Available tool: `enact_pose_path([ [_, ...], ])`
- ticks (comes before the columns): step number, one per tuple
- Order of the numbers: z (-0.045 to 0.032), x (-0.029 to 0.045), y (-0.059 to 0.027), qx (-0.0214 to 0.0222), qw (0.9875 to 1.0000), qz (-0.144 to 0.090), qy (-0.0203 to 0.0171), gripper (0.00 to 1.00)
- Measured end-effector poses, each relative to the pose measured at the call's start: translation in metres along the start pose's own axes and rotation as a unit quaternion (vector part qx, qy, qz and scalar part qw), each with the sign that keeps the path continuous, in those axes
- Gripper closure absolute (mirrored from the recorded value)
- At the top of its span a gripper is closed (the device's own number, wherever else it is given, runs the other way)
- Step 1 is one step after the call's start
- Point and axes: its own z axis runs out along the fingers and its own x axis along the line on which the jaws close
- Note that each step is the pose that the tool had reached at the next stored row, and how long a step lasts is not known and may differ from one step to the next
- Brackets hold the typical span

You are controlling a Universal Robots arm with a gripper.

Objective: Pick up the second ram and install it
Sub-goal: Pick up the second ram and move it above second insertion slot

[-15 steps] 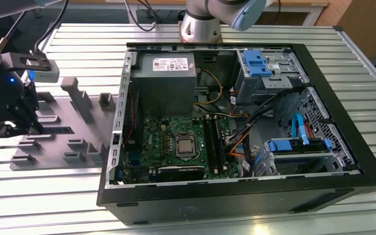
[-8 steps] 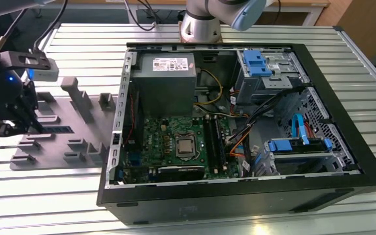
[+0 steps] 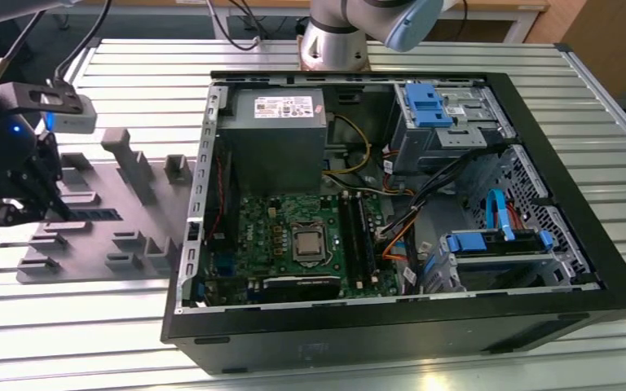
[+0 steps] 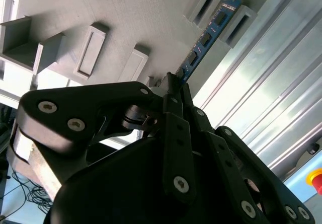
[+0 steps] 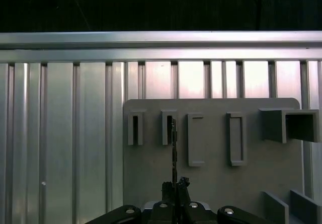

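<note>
The second ram is a narrow blue stick with dark chips, held on edge above the grey fixture plate at the exterior view's left. In the second wrist view it appears between two raised slot holders. In the first wrist view I see the ram edge-on as a thin dark line beside a slot. My gripper has its fingertips pressed on both faces of the stick's near end. In the exterior view the gripper sits low over the plate, with the ram reaching out from it.
An open black computer case lies at the exterior view's right, with the motherboard, its long memory slots, a grey power supply and blue drive brackets. The ribbed metal table surrounds everything. Other holders rise from the plate.
</note>
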Motion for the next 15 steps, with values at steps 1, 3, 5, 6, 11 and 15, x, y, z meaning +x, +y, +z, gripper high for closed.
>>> enact_pose_path([
  [1,-0.0004,0.0000,0.0000,0.0000,1.0000,0.000,0.0000,0.86],
  [3,-0.0012,0.0000,0.0000,0.0000,1.0000,0.000,0.0000,0.86],
  [5,-0.0018,0.0000,0.0000,0.0000,1.0000,0.000,0.0000,0.86],
  [6,-0.0022,0.0000,0.0001,0.0000,1.0000,0.000,0.0000,0.86],
  [11,-0.0041,-0.0001,0.0001,0.0000,1.0000,0.000,0.0000,0.86],
  [15,-0.0054,-0.0001,0.0001,0.0000,1.0000,0.000,0.0000,0.86],
])
